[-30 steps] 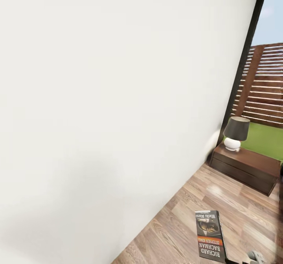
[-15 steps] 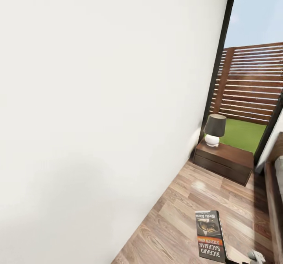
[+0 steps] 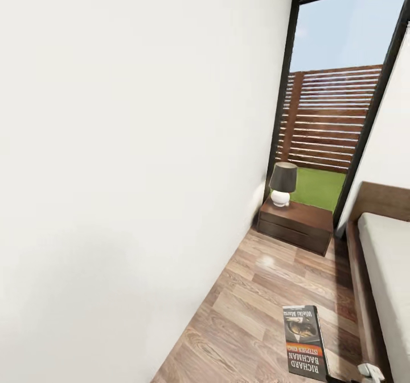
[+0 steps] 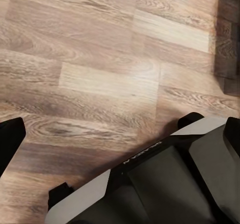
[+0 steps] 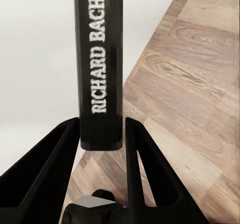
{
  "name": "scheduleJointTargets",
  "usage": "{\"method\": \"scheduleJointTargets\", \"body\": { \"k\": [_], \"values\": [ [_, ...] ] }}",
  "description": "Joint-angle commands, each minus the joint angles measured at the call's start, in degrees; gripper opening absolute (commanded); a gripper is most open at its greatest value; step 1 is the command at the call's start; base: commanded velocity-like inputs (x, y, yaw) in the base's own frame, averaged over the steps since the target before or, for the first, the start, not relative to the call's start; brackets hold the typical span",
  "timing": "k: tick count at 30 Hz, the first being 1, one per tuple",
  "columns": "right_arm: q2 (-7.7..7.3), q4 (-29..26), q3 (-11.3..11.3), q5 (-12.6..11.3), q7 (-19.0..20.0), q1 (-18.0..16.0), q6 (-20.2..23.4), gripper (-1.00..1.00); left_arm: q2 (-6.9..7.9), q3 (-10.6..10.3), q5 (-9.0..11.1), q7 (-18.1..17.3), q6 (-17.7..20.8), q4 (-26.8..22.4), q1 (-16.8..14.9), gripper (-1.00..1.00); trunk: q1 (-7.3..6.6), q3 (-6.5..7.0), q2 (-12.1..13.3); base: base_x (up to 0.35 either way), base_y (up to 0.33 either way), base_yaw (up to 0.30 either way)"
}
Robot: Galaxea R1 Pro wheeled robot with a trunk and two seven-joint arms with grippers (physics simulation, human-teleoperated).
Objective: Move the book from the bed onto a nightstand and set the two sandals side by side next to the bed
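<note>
- The book [image 3: 305,343] is held upright at about 5 o'clock in the head view, cover facing the camera, long axis running up and down, with the "Richard Bachman" lettering upside down at its lower end.
- In the right wrist view the right gripper [image 5: 102,134] is clamped on the book [image 5: 99,64], one black finger [image 5: 50,164] on each side of the spine, which runs straight away from the camera.
- The left gripper's fingers are mostly out of frame, so I cannot tell its state; the wood floor [image 4: 100,59] lies below.
- The nightstand [image 3: 295,226] stands at 4 o'clock against the white wall [image 3: 125,155], a lamp [image 3: 282,183] on its top.
- The bed [image 3: 382,257] lies at 3 o'clock.
</note>
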Motion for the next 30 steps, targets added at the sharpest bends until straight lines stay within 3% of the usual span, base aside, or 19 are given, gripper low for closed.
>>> {"method": "scheduleJointTargets", "body": {
  "k": [1,30],
  "values": [
    [0.04,0.19,0.18,-0.49,0.24,-0.14,-0.17,-1.00,0.02,0.48,-0.61,-0.14,-0.27,0.01,-0.03,1.00,0.03,-0.11,-0.11,0.000,0.000,-0.284],
    [0.04,0.19,0.18,-0.49,0.25,-0.14,-0.17,-1.00,0.02,0.48,-0.61,-0.14,-0.26,0.01,-0.03,1.00,0.03,-0.11,-0.11,0.000,0.000,-0.284]
  ]
}}
